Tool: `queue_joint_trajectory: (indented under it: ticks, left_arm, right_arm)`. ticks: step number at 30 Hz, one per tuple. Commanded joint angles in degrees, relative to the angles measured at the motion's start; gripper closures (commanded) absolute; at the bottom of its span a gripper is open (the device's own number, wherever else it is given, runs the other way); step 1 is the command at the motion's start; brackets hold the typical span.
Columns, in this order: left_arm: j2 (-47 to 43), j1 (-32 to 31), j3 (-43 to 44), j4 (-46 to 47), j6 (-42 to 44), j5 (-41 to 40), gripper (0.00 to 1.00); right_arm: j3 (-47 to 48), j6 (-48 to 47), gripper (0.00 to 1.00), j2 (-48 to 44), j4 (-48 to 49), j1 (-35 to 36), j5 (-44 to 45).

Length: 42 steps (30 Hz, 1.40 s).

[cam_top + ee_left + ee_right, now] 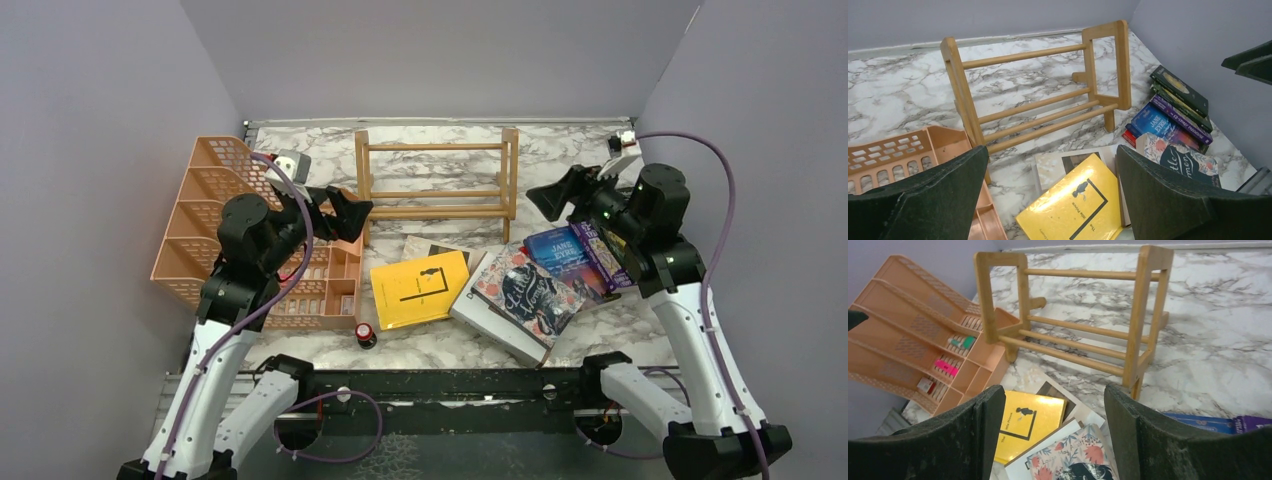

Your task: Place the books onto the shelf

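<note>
At the left of the overhead view the orange mesh tray (195, 215) sits by the wall. My left gripper (352, 215) hangs over its right-hand end, jaws spread wide with nothing between them. Just right of it, at upper centre, the wooden shelf (435, 147) stands upright on the marble table (430, 350). The books all lie flat on the table below it. A small red-and-black object (365, 333) sits by the lower left corner of the yellow book (420, 288), which overlaps a white book (428, 246). Right of that, the floral book (528, 290) rests on a larger white book (490, 322). Further right lie the blue book (560, 250) and the purple book (605, 255), with a dark green book (1180, 90) just beyond them near the right wall. My right gripper (545, 200) hovers above this pile, jaws apart and empty.
</note>
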Motion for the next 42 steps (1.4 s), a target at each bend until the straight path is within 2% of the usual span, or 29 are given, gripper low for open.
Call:
queue_joint_trajectory:
  ticks: [1, 7, 13, 19, 24, 32, 42]
  left_arm:
    - [1.4, 0.4, 1.5, 2.0, -1.4, -0.5, 0.01]
    - [5.0, 0.5, 8.5, -4.0, -1.5, -8.9, 0.01]
    - [5.6, 0.5, 12.5, -6.3, -1.0, -13.8, 0.01]
    - [5.1, 0.5, 14.6, -6.4, -1.0, -14.7, 0.01]
    - [4.5, 0.5, 15.0, -6.7, -0.5, -15.2, 0.01]
    - [5.2, 0.5, 14.6, -7.3, -0.6, -16.8, 0.01]
    - [5.6, 0.5, 13.9, -8.0, -0.8, -17.1, 0.01]
  right_arm:
    - [-1.2, -0.7, 0.24, 1.6, 5.9, 4.0, -4.9]
    - [-1.0, -2.7, 0.23, 7.4, 7.0, 22.4, 11.2]
    - [0.9, -4.9, 0.23, 15.9, 8.3, 38.1, 21.0]
    - [4.0, -11.7, 0.22, 25.0, 7.0, 53.8, 34.1]
    - [6.5, -19.9, 0.2, 33.7, 3.2, 63.6, 46.7]
    - [5.2, -27.0, 0.19, 42.7, 1.0, 72.6, 55.0]
    - [3.1, -30.6, 0.19, 52.5, 4.5, 74.8, 63.3]
